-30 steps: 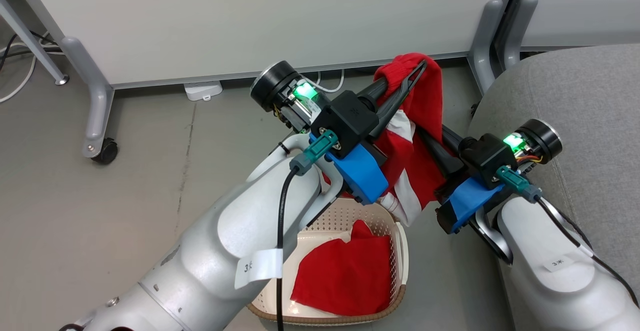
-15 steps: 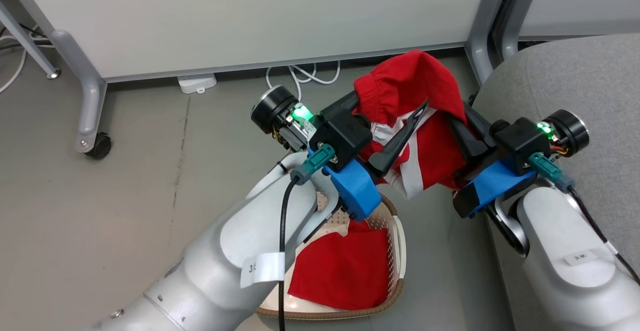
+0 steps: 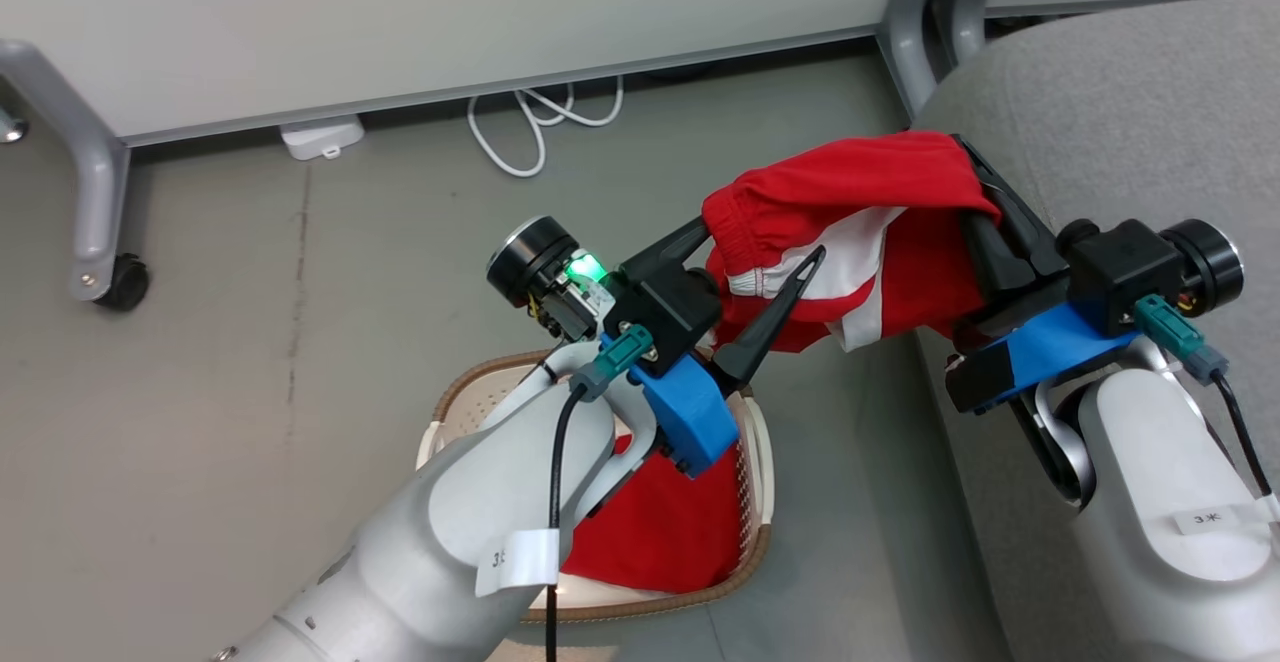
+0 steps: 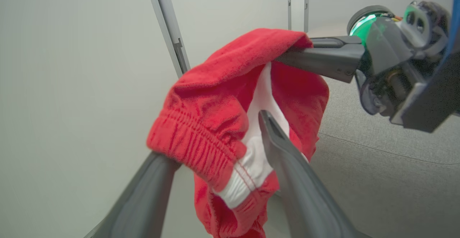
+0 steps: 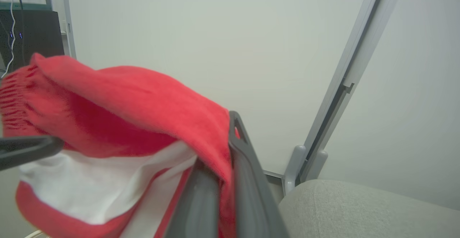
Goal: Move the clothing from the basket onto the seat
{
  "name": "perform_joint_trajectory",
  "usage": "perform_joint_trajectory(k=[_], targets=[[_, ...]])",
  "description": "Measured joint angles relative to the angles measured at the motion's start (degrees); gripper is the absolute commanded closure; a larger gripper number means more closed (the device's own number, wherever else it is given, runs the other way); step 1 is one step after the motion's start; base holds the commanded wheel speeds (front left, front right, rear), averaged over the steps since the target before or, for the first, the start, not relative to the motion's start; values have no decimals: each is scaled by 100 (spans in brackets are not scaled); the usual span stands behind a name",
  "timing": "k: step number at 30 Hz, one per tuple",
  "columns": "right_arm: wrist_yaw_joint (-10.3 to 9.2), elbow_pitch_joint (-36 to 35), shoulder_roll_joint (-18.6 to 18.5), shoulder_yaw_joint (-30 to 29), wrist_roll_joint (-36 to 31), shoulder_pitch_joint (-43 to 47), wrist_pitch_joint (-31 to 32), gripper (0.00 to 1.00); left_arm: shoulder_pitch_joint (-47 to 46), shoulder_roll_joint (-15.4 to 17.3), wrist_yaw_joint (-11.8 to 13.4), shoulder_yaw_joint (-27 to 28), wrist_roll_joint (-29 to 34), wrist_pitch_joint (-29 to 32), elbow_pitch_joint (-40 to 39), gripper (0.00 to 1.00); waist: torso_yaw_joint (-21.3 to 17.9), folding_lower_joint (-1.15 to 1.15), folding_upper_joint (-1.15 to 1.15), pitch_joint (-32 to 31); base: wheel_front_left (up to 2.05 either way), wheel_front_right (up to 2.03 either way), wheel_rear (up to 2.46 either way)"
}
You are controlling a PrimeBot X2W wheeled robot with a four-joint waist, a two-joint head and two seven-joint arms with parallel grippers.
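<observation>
Red garment (image 3: pixel 850 202) aloft at edge of seat (image 3: pixel 1100 122), not yet down: right gripper (image 3: pixel 975 177) clamped on it, left gripper (image 3: pixel 768 239) spread apart, waistband draped over one finger. Second garment (image 3: pixel 660 532) lies in basket (image 3: pixel 755 542).

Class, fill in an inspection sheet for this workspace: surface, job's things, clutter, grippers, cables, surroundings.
Surface: grey floor.
Job's things: held garment, red and white, hangs between both grippers near the sofa; second garment lies in the basket.
Clutter: white power block by the wall.
Grippers: left gripper open, garment draped over one finger; right gripper shut on the held garment.
Cables: white cable looped on the floor; black cable along the left forearm.
Surroundings: pale partition panels, grey castor leg.
</observation>
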Motion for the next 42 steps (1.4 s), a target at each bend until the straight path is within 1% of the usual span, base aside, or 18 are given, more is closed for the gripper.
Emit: perform_joint_trajectory(k=[10, 13, 14, 27, 37, 42], targets=[[0, -318, 183, -616, -81, 211, 0, 100, 164, 219, 19, -21, 69, -1, -144, 0, -513, 0, 0, 254, 0, 0, 0], [0, -424, 252, -825, -98, 296, 0, 100, 201, 270, 22, -21, 108, 0, -196, 0, -692, 0, 0, 310, 0, 0, 0], [0, -491, 312, -945, -99, 341, 0, 100, 204, 298, 22, -25, 126, -1, -236, 0, -824, 0, 0, 340, 0, 0, 0], [0, -894, 571, -1717, -114, 909, 0, 100, 237, 376, -12, -200, 180, -1, -363, 0, -1621, 0, 0, 451, 0, 0, 0], [0, -1067, 726, -2162, -107, 1361, 0, 100, 291, 338, -19, -330, 179, -1, -403, 0, -1990, 0, 0, 540, 0, 0, 0], [0, -1084, 815, -2209, -103, 1489, 0, 100, 295, 333, -19, -355, 179, -1, -415, 0, -2099, 0, 0, 562, 0, 0, 0]])
